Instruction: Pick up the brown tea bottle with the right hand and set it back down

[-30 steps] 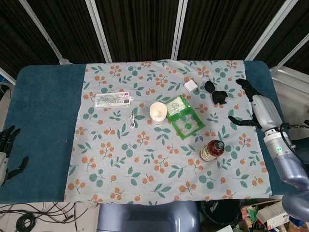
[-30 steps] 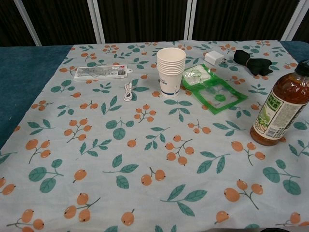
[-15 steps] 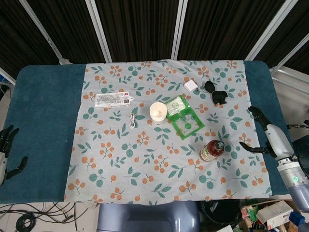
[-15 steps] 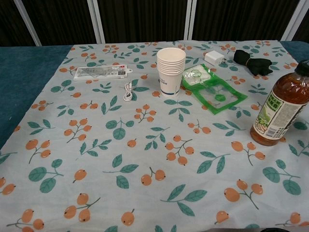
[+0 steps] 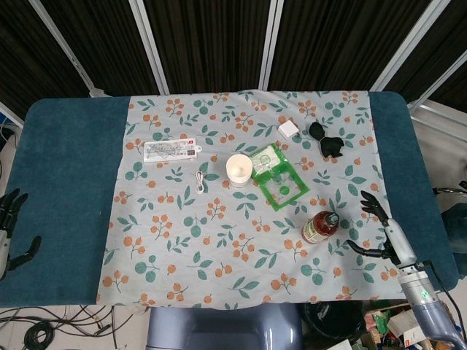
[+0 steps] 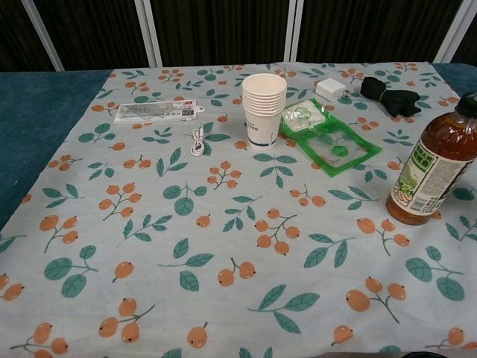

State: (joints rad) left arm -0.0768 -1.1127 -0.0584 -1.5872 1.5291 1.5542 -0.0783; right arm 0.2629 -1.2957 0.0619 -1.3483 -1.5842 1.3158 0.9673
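The surface (image 5: 66, 168) is covered in dark teal, with a pale cloth (image 5: 219, 248) printed with orange berries and green leaves spread over its middle and right part. The cloth reaches the near edge and stops short of the surface's left and right ends.

The right hand (image 5: 382, 232) hovers over the near right corner of the cloth, just right of the bottle (image 5: 319, 227). Its fingers are spread and it grasps nothing; it does not touch the bottle. The left hand (image 5: 10, 232) sits at the far left edge of the head view, beyond the surface's near left corner, fingers apart and released. The chest view shows neither hand.

The bottle stands upright on the cloth, near and to the right, with brown tea inside, a dark cap and a green and white label. The green packet (image 5: 276, 176) lies flat just beyond it, to the left. A stack of paper cups (image 6: 264, 110) stands upright touching or just beside the packet's left edge. A flat white packet (image 5: 171, 150) with printing lies further left, near the cloth's left side. A black bundle (image 5: 326, 138) lies far right, with a small white charger (image 5: 289, 130) just left of it. A coiled white cable (image 5: 200, 180) lies left of the cups, nearer than the white packet.
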